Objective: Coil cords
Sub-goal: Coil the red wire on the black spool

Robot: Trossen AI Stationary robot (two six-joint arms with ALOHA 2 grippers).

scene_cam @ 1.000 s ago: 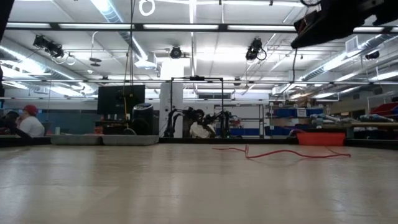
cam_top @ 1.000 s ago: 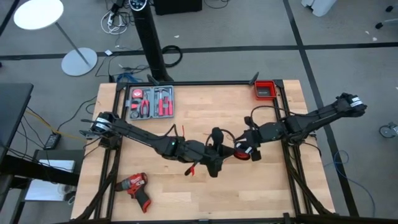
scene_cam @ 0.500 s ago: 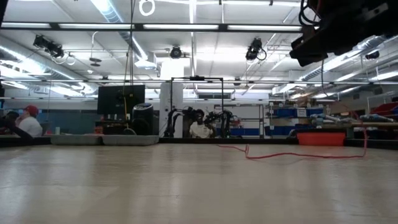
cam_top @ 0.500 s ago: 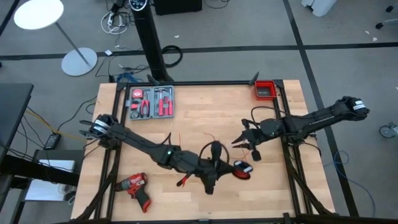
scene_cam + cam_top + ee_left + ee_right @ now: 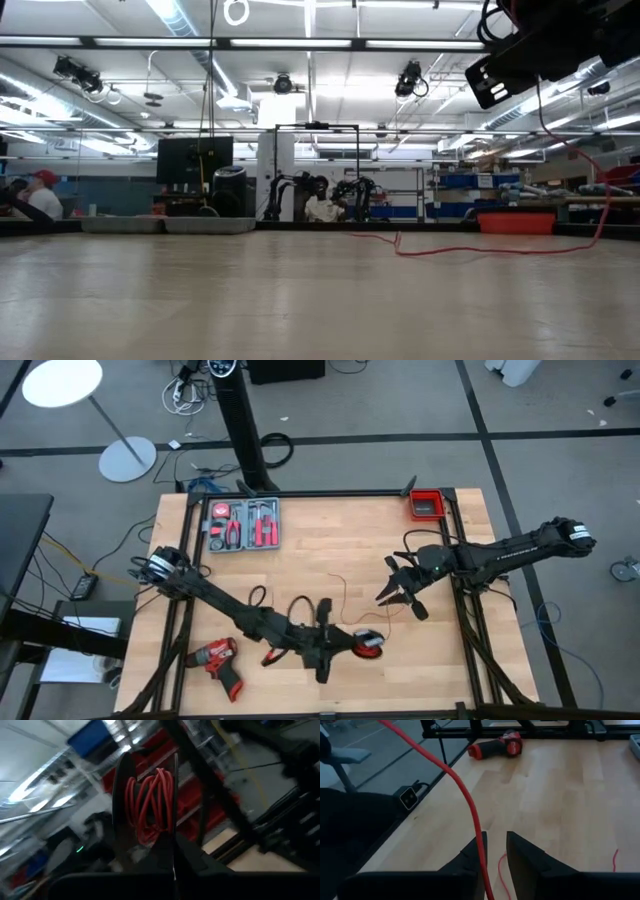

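The red cord is partly wound into a small coil (image 5: pixel 370 644), and my left gripper (image 5: pixel 360 645) is shut on it near the table's near edge. In the left wrist view the coil (image 5: pixel 150 802) stands beyond the tips of the shut fingers. A loose strand (image 5: pixel 470 248) of the cord lies on the table and rises at one end (image 5: pixel 600 190). My right gripper (image 5: pixel 398 600) stands open right of centre. The same strand (image 5: pixel 460 790) runs slantwise past its fingers (image 5: pixel 479 855). My left gripper holds the red coil at the tips of its two shut fingers (image 5: pixel 122 820). The fingers point roughly level toward the table's right edge. The coil stands on edge, lifted off the table, and the strand trails from it. My right gripper has the red strand (image 5: pixel 477 845) running along one finger's inner edge; I cannot tell whether they touch.
A red and black drill (image 5: pixel 218 662) lies at the near left corner. A grey tray of red-handled tools (image 5: pixel 242 525) sits at the far left, a red bin (image 5: pixel 426 505) at the far right. Bare wood lies between the arms. People (image 5: pixel 45 195) show far behind the table.
My left gripper has carried the red coil toward the near edge and a little left, turning. My right gripper, which was at the coil, has opened and come away from it. The loose strand's end has lifted off the table.
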